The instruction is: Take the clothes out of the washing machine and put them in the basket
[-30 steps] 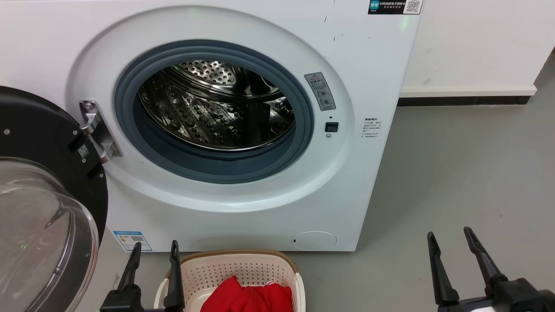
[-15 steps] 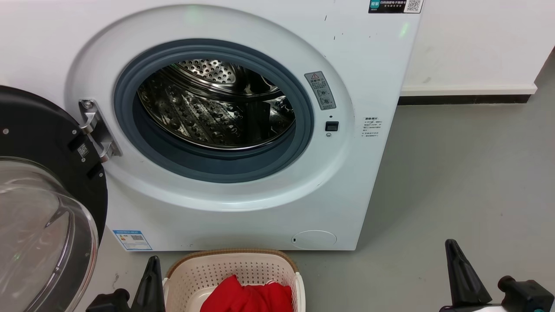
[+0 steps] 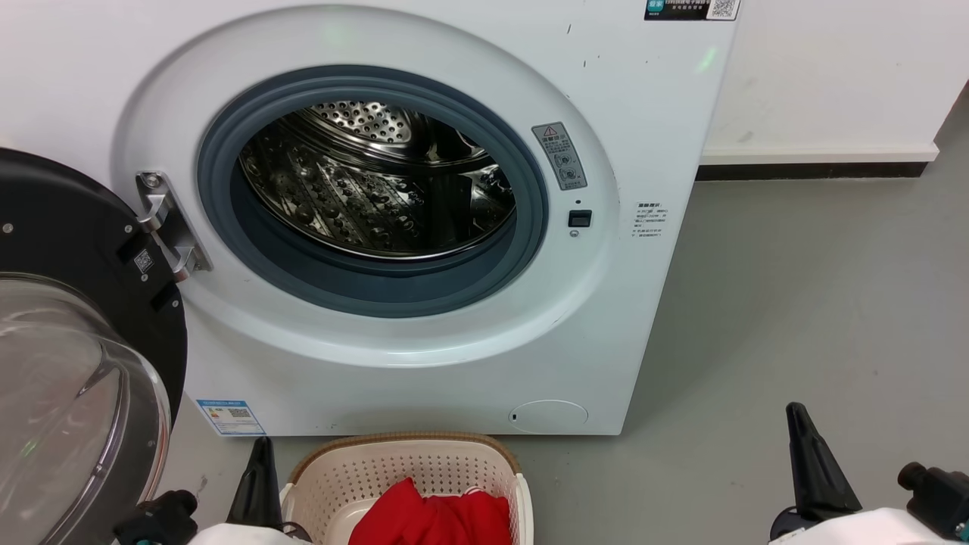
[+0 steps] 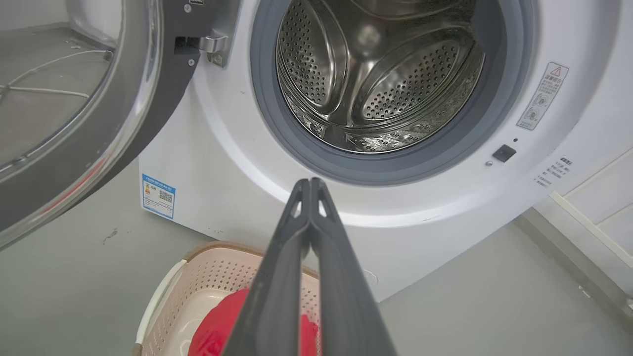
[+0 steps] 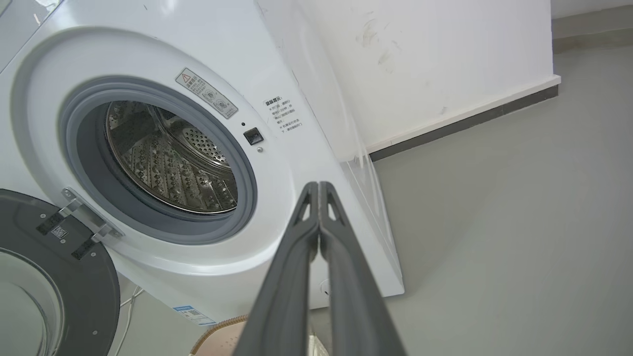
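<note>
Looking first through the head camera, I see the washing machine point(image 3: 424, 363) with its door point(image 3: 76, 227) open to the left and the drum point(image 3: 378, 197) showing bare steel, with no cloth in it. The red clothes point(image 3: 431, 518) lie in the basket point(image 3: 401, 440), which stands just before the machine. My left gripper point(image 3: 261, 454) is beside the basket's left rim and my right gripper point(image 3: 799, 424) is well apart on the right.

Through the left wrist camera the fingers meet at the tips on nothing. The drum bottom shows no fabric, so I judge the task nearly finished. To end well, I would draw both arms away slowly, without touching the basket rim or the door glass. A blue label point(image 4: 158, 196) carries a square code.

Through the right wrist camera the fingers are likewise pressed together and empty. A sticker point(image 5: 206, 93) shows a red warning triangle. Its small print I cannot read, and I find no brand name.
</note>
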Controlling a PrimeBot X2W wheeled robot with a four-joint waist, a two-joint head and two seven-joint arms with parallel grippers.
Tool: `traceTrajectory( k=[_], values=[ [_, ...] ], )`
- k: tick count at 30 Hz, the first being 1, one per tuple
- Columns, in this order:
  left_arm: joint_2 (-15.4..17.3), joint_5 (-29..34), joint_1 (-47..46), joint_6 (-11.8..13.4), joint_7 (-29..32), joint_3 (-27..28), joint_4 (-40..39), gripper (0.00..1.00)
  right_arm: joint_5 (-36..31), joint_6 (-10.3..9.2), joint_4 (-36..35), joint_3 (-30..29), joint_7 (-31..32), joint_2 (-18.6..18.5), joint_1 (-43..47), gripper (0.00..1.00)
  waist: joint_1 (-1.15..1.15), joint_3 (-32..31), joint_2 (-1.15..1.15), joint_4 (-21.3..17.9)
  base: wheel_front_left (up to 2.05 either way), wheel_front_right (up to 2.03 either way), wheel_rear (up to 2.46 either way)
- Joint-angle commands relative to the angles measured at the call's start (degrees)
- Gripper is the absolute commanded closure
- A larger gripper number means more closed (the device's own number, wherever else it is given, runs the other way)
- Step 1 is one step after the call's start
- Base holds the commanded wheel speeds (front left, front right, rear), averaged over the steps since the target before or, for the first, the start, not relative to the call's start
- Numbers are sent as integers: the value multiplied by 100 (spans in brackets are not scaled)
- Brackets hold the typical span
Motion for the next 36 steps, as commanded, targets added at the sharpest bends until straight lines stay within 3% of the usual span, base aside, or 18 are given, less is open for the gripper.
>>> traceTrajectory(
  k=[1,36],
  values=[
    [6,-204,-174,-30,37,31,-50,100,223,0,-45,-7,36,-51,-180,100,-1,2,0,1,0,0,0],
    [7,-3007,-685,-307,714,252,261,100,3185,0,365,-131,651,-114,-699,100,-1,71,0,36,0,0,0]
  ],
)
